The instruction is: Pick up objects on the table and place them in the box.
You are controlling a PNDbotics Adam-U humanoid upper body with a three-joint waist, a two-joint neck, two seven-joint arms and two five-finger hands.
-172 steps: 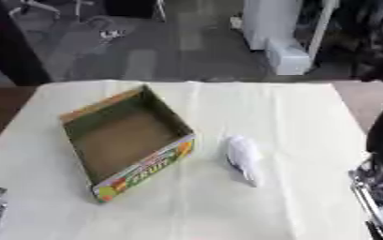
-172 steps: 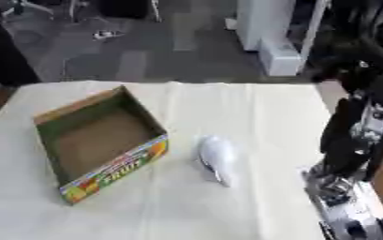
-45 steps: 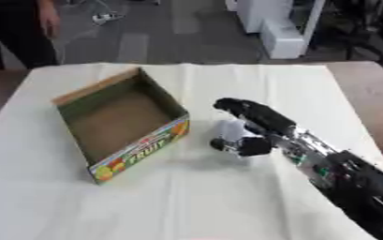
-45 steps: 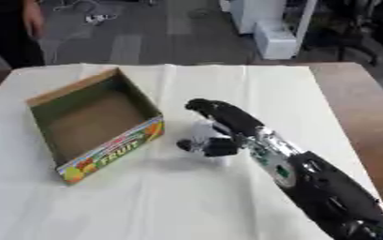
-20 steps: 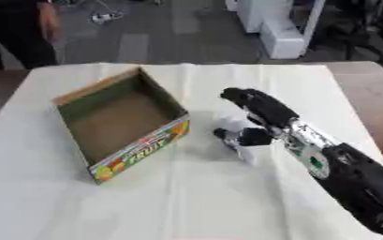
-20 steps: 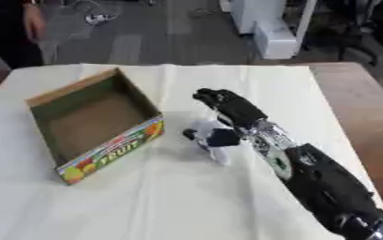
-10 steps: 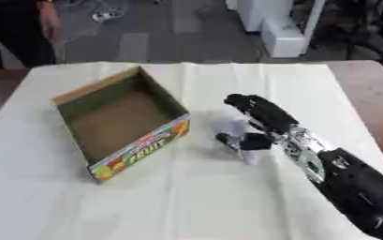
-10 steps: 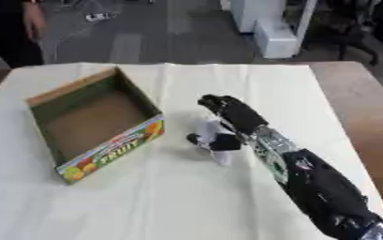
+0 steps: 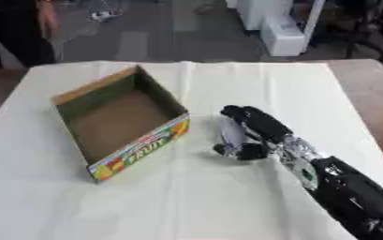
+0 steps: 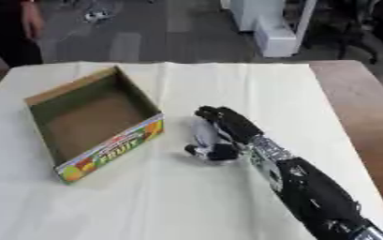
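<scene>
Count: 1 cardboard box (image 9: 121,124), open top, "FRUIT" printed on the side. 1 pale oblong object (image 9: 231,132) on the table (image 9: 252,201). 1 robot hand (image 9: 256,129) in view, the right. Inside the box: nothing visible.

A table (image 9: 366,89) draped in a pale cloth (image 9: 252,84) carries an open cardboard box (image 9: 137,143) with fruit printing toward its left side and, just right of it, a white object (image 9: 230,132) lying on the cloth.
</scene>
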